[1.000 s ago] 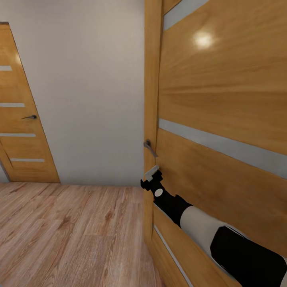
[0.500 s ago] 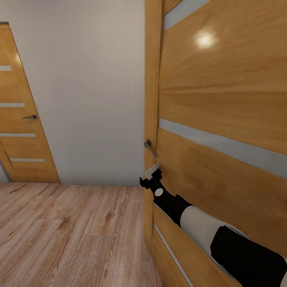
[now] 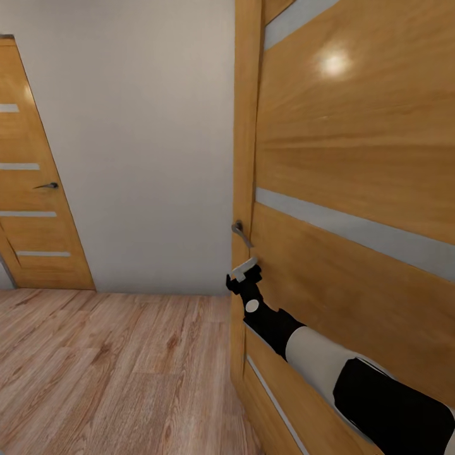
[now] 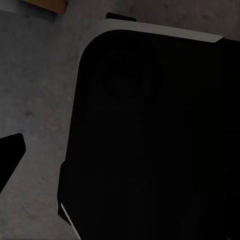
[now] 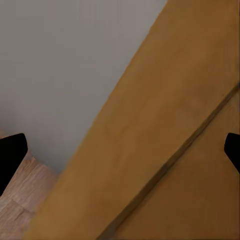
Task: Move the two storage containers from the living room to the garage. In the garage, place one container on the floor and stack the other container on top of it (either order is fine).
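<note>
Head view: right gripper (image 3: pixel 245 273) at centre frame, just below the handle (image 3: pixel 239 231) of the near door (image 3: pixel 354 189), which takes up the right half. Its fingers are too small here to read. Right wrist view shows dark fingertips (image 5: pixel 11 155) at opposite frame edges with the door edge between them, so I judge it spread open, holding nothing.

Left wrist view: dark robot body over grey floor (image 4: pixel 35 85); one fingertip at lower left, left gripper state cannot tell.

Containers: none in sight, whereabouts unknown. Far door (image 3: pixel 31 189) shut at left edge; wood-plank floor (image 3: pixel 114 366) lower left.

Progress: apparently still at door-opening; carrying and stacking remain, as far as shown.

Change since the earlier frame: near door edge and handle sit slightly further right, gripper shifted right and up with them. Far door unchanged, so the camera held.
</note>
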### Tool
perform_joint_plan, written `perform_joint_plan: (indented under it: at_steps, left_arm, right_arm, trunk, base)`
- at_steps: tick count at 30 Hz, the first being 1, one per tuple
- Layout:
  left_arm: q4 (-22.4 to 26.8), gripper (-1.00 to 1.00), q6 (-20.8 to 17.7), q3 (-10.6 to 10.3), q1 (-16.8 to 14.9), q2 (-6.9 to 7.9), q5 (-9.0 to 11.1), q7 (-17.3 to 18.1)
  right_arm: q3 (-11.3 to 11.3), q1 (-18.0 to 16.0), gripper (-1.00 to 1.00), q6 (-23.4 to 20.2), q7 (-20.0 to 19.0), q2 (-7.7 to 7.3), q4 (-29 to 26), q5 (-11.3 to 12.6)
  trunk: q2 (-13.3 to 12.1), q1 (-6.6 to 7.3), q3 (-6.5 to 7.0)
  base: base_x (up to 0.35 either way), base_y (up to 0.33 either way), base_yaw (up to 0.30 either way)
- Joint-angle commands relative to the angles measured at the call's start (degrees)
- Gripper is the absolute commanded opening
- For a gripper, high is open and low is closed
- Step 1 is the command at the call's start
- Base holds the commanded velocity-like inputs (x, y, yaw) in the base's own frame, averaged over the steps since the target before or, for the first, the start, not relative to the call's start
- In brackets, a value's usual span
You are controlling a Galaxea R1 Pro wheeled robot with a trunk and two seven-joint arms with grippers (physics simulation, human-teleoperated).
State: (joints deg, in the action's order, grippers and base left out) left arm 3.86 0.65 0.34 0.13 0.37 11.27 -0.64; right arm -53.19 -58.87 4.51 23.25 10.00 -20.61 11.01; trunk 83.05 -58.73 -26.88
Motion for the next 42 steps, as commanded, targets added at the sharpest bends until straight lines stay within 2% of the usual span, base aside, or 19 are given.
perform_joint_plan:
  at_steps: [1, 5, 11, 21, 42]
  left_arm:
    - [0.1, 1.0, 0.1, 0.0, 0.0, -0.01, 0.3, -0.1]
    - [0.1, 1.0, 0.1, 0.1, 0.0, 0.0, 0.3, -0.1]
    - [0.1, 1.0, 0.1, 0.1, 0.0, 0.0, 0.3, -0.1]
    - [0.1, 1.0, 0.1, 0.0, 0.0, 0.07, 0.3, -0.1]
    - [0.1, 1.0, 0.1, 0.0, 0.0, 0.02, 0.3, -0.1]
  right_arm:
    - [0.2, -0.1, 1.0, 0.4, 1.7, 0.0, 0.2, 0.8]
    - [0.0, -0.1, 1.0, 0.7, 6.3, 0.0, 0.4, 0.8]
    - [0.0, -0.1, 1.0, 0.8, 7.9, 0.0, 0.5, 1.1]
    - [-0.7, 0.0, 1.0, -1.6, 7.6, 0.0, -0.3, 0.8]
    - [-0.2, 0.0, 1.0, -1.0, 7.7, 0.0, 0.2, 1.4]
  trunk:
    - [0.0, 0.0, -0.05]
    - [0.0, 0.0, -0.05]
    - [0.0, 0.0, -0.05]
    - [0.0, 0.0, -0.05]
    - [0.0, 0.0, -0.05]
  base:
    - [0.0, 0.0, 0.0]
    - [0.0, 0.0, 0.0]
    - [0.0, 0.0, 0.0]
    - [0.0, 0.0, 0.0]
    - [0.0, 0.0, 0.059]
